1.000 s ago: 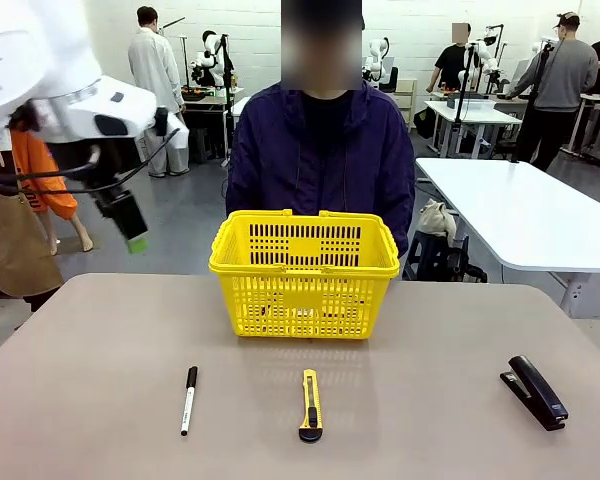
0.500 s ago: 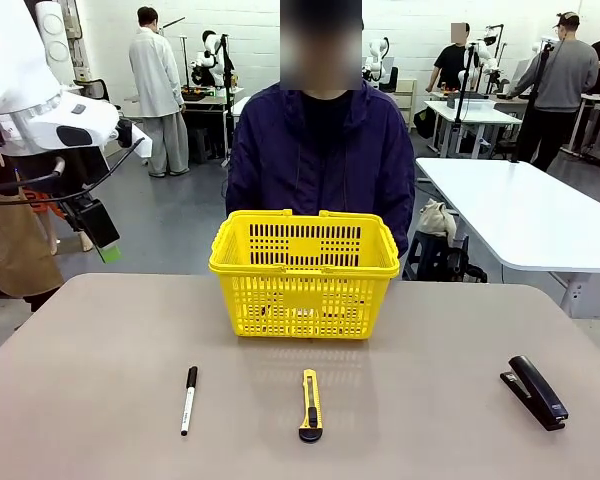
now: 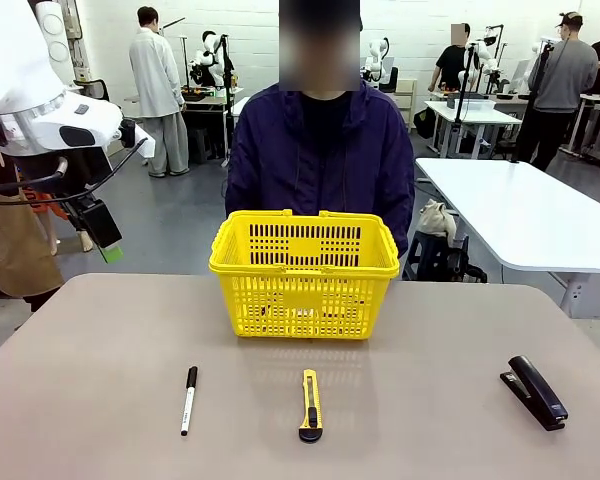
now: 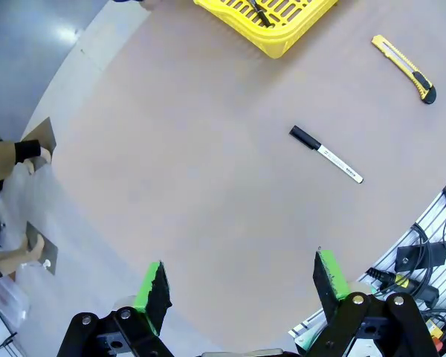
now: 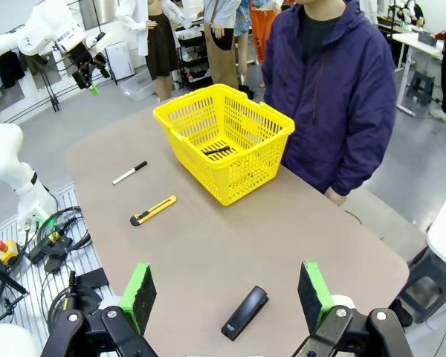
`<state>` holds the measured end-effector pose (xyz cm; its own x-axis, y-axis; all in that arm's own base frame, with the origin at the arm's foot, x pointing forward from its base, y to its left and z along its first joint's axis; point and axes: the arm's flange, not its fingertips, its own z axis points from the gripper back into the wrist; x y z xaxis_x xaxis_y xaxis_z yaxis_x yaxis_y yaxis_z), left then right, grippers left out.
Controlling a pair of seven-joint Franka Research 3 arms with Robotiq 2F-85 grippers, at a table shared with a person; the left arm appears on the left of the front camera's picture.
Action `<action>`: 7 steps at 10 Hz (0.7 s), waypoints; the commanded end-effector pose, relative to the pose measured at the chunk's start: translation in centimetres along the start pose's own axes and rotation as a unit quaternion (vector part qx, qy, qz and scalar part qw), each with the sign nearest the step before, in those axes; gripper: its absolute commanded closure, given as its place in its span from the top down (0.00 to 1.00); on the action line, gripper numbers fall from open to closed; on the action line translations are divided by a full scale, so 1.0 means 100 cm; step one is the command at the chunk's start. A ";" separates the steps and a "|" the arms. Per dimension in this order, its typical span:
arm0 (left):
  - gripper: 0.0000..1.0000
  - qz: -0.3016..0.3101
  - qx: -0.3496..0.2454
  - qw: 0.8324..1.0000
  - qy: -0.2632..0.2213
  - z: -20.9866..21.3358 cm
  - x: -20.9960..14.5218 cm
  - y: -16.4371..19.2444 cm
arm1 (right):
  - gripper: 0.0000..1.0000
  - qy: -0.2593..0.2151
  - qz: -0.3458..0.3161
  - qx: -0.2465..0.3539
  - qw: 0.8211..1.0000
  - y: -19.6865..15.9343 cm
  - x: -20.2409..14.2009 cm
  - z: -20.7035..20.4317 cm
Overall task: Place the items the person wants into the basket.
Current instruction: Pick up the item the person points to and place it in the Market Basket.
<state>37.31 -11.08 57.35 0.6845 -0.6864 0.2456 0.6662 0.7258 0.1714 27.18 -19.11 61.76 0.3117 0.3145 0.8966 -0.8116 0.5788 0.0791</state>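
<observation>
The yellow basket (image 3: pixel 305 275) stands at the table's far middle, right in front of the person (image 3: pixel 320 150) in a dark jacket. A slim black pen (image 5: pixel 217 151) lies on the basket's floor. The black stapler (image 3: pixel 535 392) rests at the near right, just beyond my right gripper (image 5: pixel 227 294), which hangs open and empty high over the table. My left gripper (image 3: pixel 108 245) hovers off the table's far-left side, open and empty; in the left wrist view its green-padded fingers (image 4: pixel 152 286) stand wide apart above the table edge, far from the basket (image 4: pixel 271 18).
A white-barrelled marker (image 3: pixel 188 400) with a black cap and a yellow-and-black utility knife (image 3: pixel 310 405) lie on the near side of the table in front of the basket. A long white table (image 3: pixel 520 210) stands behind at the right.
The left arm has swung left and back, away from the basket, its gripper dropping lower over the table's left side. Nothing on the table has moved.
</observation>
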 end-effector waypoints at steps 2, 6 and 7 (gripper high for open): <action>1.00 0.000 0.000 1.000 0.000 0.000 0.000 0.000 | 1.00 -0.016 0.007 0.003 1.000 -0.002 0.002 -0.001; 1.00 -0.093 -0.213 0.946 -0.226 0.062 -0.103 0.095 | 1.00 -0.016 0.007 0.003 1.000 -0.002 0.002 -0.001; 1.00 -0.119 -0.227 0.928 -0.269 0.071 -0.136 0.113 | 1.00 -0.016 0.007 0.003 1.000 -0.002 0.002 -0.001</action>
<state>33.98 4.77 62.45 0.3936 -0.6124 0.6856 0.8640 0.5012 -0.0483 27.13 -19.16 61.80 0.3125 0.3149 0.8962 -0.8107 0.5801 0.0788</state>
